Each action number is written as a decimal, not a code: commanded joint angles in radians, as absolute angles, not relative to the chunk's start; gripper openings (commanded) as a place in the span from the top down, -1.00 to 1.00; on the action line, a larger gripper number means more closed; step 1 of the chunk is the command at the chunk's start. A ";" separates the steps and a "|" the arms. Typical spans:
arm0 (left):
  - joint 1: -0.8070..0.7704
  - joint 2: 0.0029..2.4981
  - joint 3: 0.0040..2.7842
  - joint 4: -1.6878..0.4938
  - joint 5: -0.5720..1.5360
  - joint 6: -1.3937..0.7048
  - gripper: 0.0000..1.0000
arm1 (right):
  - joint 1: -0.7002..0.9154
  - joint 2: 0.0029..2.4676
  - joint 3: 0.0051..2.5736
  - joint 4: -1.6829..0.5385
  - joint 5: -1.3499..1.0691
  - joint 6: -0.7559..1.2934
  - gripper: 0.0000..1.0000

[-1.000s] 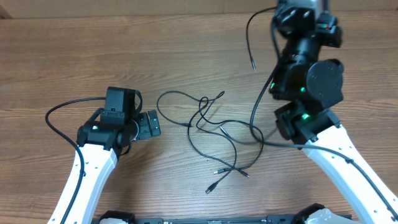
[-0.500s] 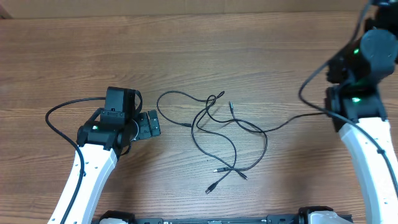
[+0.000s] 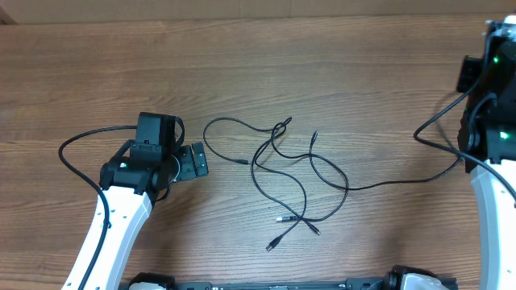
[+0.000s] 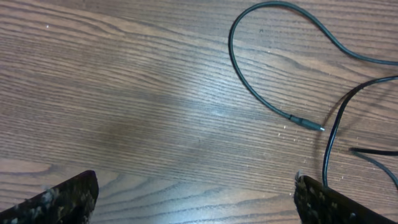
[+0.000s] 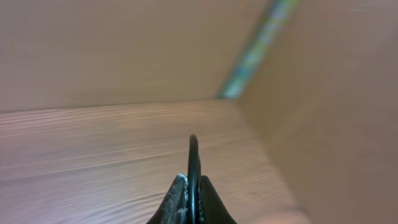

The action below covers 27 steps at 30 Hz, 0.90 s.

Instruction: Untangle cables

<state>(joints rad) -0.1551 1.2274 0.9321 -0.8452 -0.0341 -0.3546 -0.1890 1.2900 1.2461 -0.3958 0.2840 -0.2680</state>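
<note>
The cables (image 3: 278, 165) are thin black wires lying in a loose tangle at the table's middle, with plug tips toward the front (image 3: 278, 219). One strand (image 3: 387, 184) runs out of the tangle to the right, toward my right arm (image 3: 488, 121). In the right wrist view my right gripper (image 5: 193, 186) is shut on that thin black strand (image 5: 193, 152), held above the table. My left gripper (image 3: 200, 159) rests left of the tangle. In the left wrist view it (image 4: 196, 205) is open and empty. A cable end with a plug (image 4: 305, 122) lies ahead of it.
The wooden table (image 3: 242, 64) ends at a tan wall at the back and on the right (image 5: 323, 93). A thicker black robot cable (image 3: 81, 149) loops beside the left arm. The right arm stands at the far right edge of the overhead view.
My right arm has swung from the back right to the far right, dragging one strand with it. That strand's free end slid right on the table. The left arm has not moved.
</note>
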 commanded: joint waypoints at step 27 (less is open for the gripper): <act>-0.151 1.230 0.951 -0.845 -0.029 -0.329 -0.99 | -0.190 0.962 1.260 -0.826 -0.768 0.031 0.93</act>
